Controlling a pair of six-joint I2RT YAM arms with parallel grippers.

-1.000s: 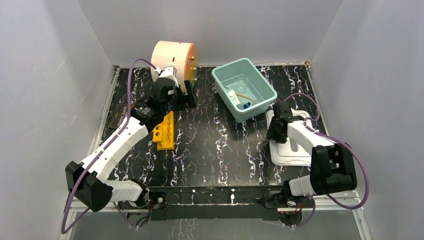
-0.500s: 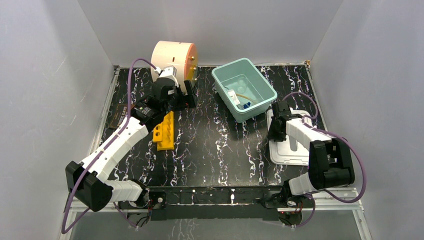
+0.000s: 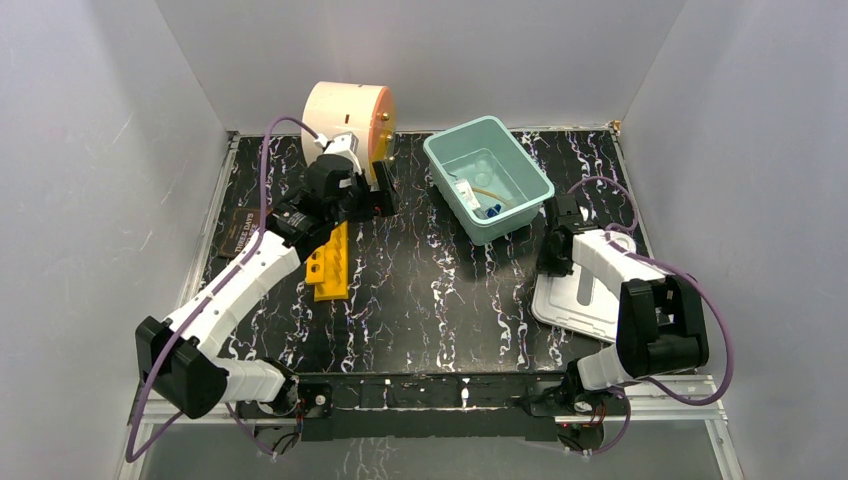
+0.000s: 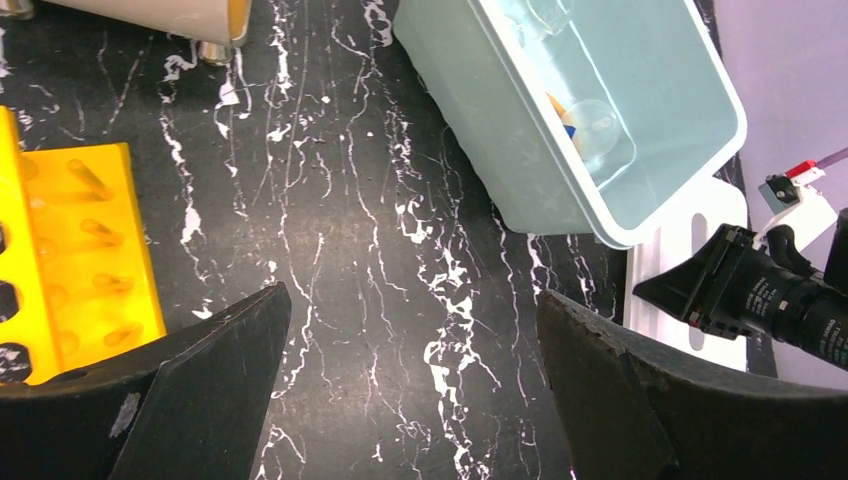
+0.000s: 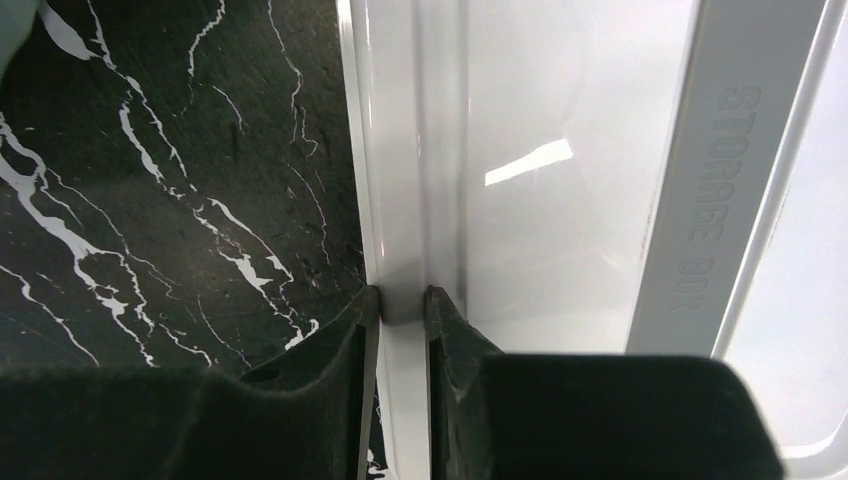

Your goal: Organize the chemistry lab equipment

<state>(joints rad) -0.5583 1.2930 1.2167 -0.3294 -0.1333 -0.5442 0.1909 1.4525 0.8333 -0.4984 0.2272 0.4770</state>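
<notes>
From above I counted two arms of mine, one yellow tube rack [image 3: 330,262], one teal bin [image 3: 446,182], one white lid [image 3: 585,305] and one cream drum [image 3: 345,115]; my left gripper [image 3: 378,195] hung at the foot of the drum, just past the far end of the rack and not touching it; the rack lay on the black marbled table [image 3: 430,300], well apart from the bin; inside the bin I made out one blue-tipped tool [image 3: 492,211] and one tan rubber loop [image 3: 487,189], while the glassware there was too faint to count; my right gripper [image 3: 553,262] sat at the left edge of the lid, which lay askew just beside the bin's near corner. Through my left wrist camera my left gripper [image 4: 412,297] stood released, its two fingers [image 4: 200,370] spread wide over bare table; the rack [image 4: 70,250] showed at the left with four pegs I could count; the bin [image 4: 500,130] held one round clear glass piece [image 4: 598,125]; beyond it lay the lid [image 4: 690,215] with my right gripper [image 4: 745,290] on it. Through my right wrist camera my right gripper [image 5: 400,300] was clenched on the lid's raised rim, both fingers [image 5: 365,315] pressed to it; the lid [image 5: 540,200] bore the embossed words STORAGE BOX.
</notes>
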